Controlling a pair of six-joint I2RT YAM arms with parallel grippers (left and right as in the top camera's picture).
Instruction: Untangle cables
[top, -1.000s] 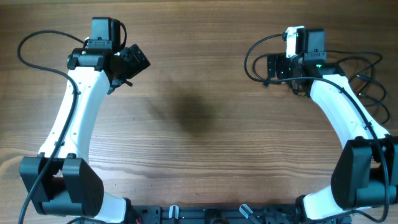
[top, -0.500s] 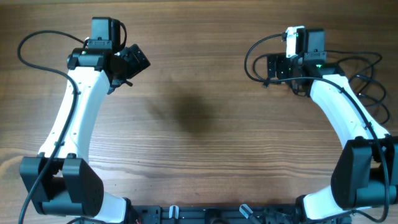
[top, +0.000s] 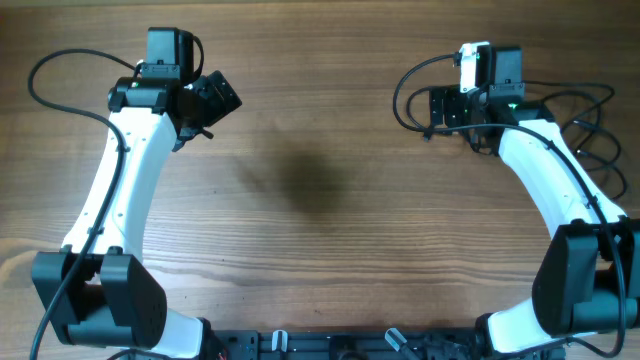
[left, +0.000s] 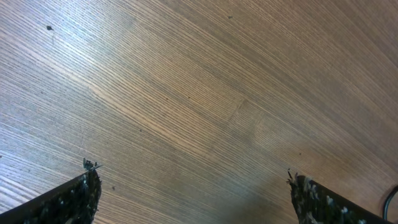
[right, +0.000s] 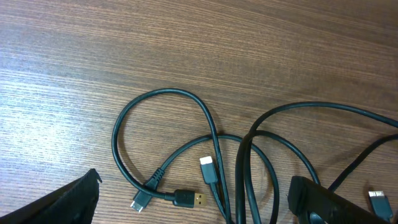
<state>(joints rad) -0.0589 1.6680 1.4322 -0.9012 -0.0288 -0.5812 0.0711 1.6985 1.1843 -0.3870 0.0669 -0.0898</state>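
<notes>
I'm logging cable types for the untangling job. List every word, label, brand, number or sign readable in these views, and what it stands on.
No readable text in any view.
The cables and their plugs: no legible print or marking.
The wooden table: only grain, no writing.
The arms: any labels are too small to read from overhead.

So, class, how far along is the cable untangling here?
Done: nothing that shows. The cables lie looped and crossing one another, with their plugs loose on the table. In hand: nothing. The right jaws stand open above the cables, and the left jaws stand open over bare wood. Left: the whole untangling.
</notes>
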